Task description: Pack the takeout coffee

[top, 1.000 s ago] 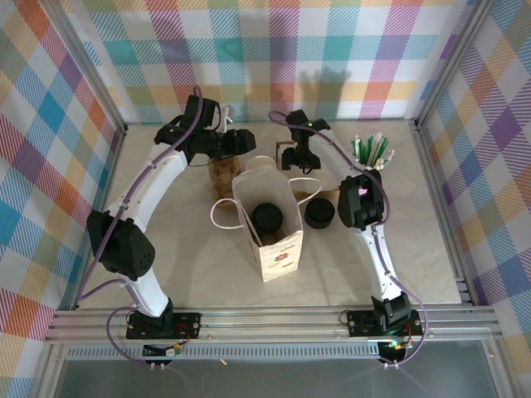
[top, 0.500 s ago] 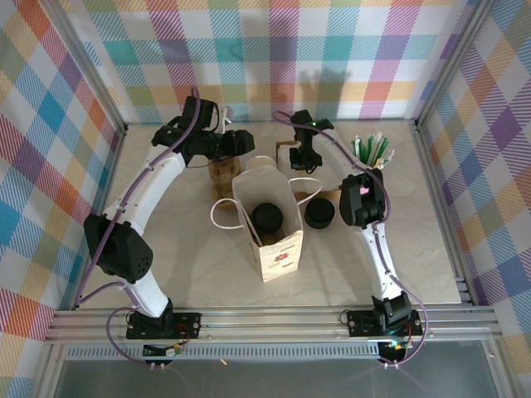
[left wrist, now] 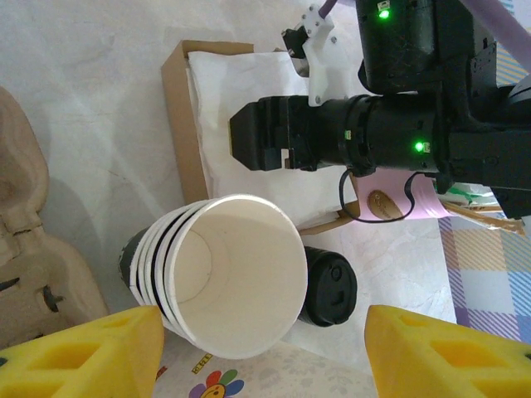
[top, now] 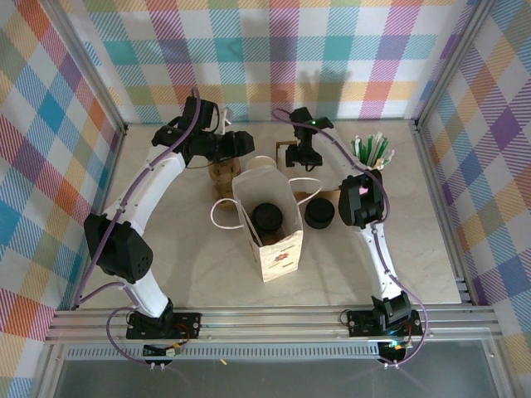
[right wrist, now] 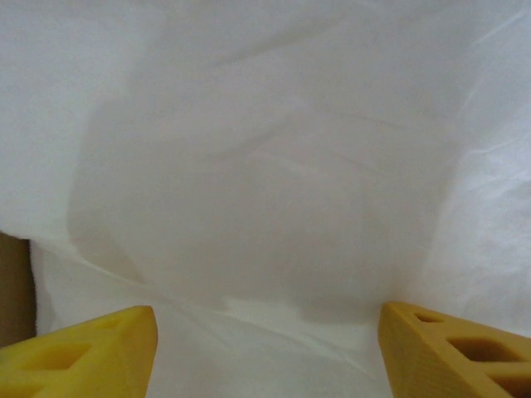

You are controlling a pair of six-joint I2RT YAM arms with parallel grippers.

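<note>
At mid-counter, from the overhead camera: open paper bag (top: pixel 278 253), and down inside it the takeout coffee (top: pixel 267 218), black lid up — apparently packed already. Just right of the bag, a stack of black lids (top: pixel 319 214); at its far-left corner, a brown pulp carrier (top: pixel 222 176). Above that carrier the left gripper (top: pixel 241 143); over a cardboard box of napkins (top: pixel 284 154) beyond the bag's far edge, the right gripper (top: pixel 300 157). Off to the far right, a bunch of stirrers (top: pixel 373 149).

From the left wrist: spread wide, holding nothing, yellow fingertips (left wrist: pixel 91 352) far apart at the bottom corners. Below them a nested stack of lidless white cups (left wrist: pixel 224 274), tilted, mouth toward the lens. Just beside it the black lids; beyond, the napkin box with the right arm (left wrist: pixel 373 133) lying across it.

From the right wrist: white napkin paper (right wrist: pixel 265 166) close beneath, with a sliver of brown box wall (right wrist: pixel 12 282) at the left edge. Likewise spread, nothing between the yellow fingertips (right wrist: pixel 83 352).

Judging by all this: coffee-in-bag step done, extras still to come — probably a napkin. Calls next for lowering the right gripper onto the top sheet, pinching one or two layers only, lifting clear of the box wall, then carrying toward the bag mouth without snagging the handles (top: pixel 217 217).
</note>
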